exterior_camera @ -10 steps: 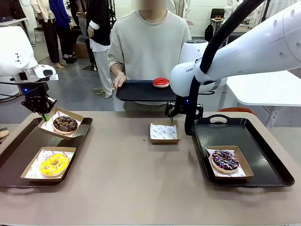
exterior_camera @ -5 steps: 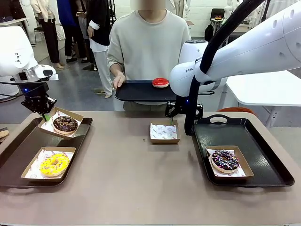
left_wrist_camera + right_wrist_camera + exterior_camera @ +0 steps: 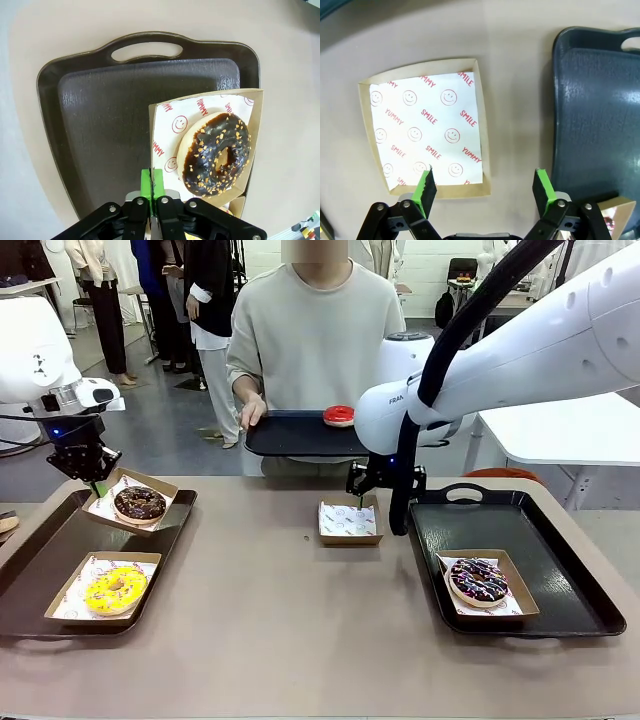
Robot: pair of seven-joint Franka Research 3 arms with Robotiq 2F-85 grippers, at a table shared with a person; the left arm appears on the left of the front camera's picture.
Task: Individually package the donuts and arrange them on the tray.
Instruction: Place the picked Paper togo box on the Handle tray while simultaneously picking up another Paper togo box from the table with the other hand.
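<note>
Donuts sit in four places. The chocolate-glazed donut (image 3: 216, 154) lies in a paper-lined cardboard box (image 3: 167, 117), tilted at the far corner of the left tray (image 3: 40, 570); the left gripper (image 3: 152, 182) pinches one box wall, jaws narrow on the card. The yellow donut (image 3: 115, 589) is boxed on that tray and the sprinkled donut (image 3: 479, 580) on the right tray (image 3: 560, 570). The red donut (image 3: 339, 415) lies bare on the person's tray (image 3: 285, 435). The right gripper (image 3: 484, 176) hovers, jaws wide, above the empty box (image 3: 427, 127) on the counter (image 3: 270, 620). These donuts are probably light and soft with easily marred glaze, so grip the plain sides gently
</note>
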